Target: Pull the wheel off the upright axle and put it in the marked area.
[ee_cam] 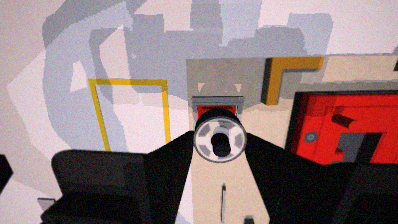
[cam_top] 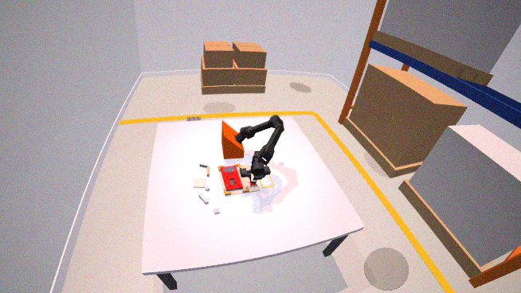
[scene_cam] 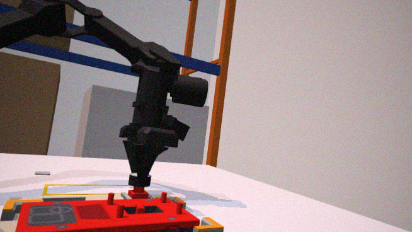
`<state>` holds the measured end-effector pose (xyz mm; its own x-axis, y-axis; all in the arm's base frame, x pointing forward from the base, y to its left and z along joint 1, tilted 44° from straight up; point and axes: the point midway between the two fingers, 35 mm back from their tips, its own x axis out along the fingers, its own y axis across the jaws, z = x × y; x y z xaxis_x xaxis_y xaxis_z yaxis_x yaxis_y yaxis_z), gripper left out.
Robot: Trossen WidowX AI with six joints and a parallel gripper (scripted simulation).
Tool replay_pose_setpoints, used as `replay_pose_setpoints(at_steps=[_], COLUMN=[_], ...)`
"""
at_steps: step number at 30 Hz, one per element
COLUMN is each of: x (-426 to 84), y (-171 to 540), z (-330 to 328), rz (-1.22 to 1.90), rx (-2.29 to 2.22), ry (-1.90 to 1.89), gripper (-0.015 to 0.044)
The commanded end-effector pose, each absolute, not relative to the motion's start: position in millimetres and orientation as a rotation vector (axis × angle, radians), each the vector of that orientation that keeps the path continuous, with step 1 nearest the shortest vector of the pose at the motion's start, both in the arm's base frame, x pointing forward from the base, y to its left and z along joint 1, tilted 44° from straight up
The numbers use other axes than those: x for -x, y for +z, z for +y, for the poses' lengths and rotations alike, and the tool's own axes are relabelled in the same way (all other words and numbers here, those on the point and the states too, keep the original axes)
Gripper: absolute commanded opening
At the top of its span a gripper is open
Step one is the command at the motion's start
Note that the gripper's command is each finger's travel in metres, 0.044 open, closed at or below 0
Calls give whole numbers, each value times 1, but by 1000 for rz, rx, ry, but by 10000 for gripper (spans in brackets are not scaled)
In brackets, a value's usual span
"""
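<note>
The wheel (scene_cam: pixel 137 181) (ee_cam: pixel 220 123), dark with a light grey spoked face, sits level on the upright axle above a small red base (scene_cam: pixel 137 193). The black axle top (ee_cam: pixel 221 146) shows in the wheel's centre hole. My gripper (cam_top: pixel 253 180) (scene_cam: pixel 139 176) (ee_cam: pixel 218 136) points down and is shut on the wheel, with a fingertip at either side of its rim. The marked area, a yellow outline (cam_top: pixel 268 187) (scene_cam: pixel 45 190) (ee_cam: pixel 127 82), lies flat on the table beside the board, left of the wheel in the wrist view, and nothing stands in it.
A red panel (cam_top: pixel 226 181) (scene_cam: pixel 142 224) (ee_cam: pixel 311 117) with upright pegs lies between orange corner brackets beside the axle. An orange wedge (cam_top: pixel 232 144) stands behind it. Several small blocks and flat pieces lie on the table (cam_top: pixel 191 239) left of the panel in the top view.
</note>
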<state>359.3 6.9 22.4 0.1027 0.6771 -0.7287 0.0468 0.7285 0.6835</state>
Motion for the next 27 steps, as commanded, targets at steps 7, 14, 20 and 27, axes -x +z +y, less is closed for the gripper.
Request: replay_pose_setpoints(at_steps=[7,14,20,27], x=[-359,-359,-359,-359], y=[25,27,28,30], z=[4,3,1,0], rz=[1407,1406,1405,1404], rx=[-643,-643,-643,-644], ry=[517,516,516,515], gripper=[0,0,0,0])
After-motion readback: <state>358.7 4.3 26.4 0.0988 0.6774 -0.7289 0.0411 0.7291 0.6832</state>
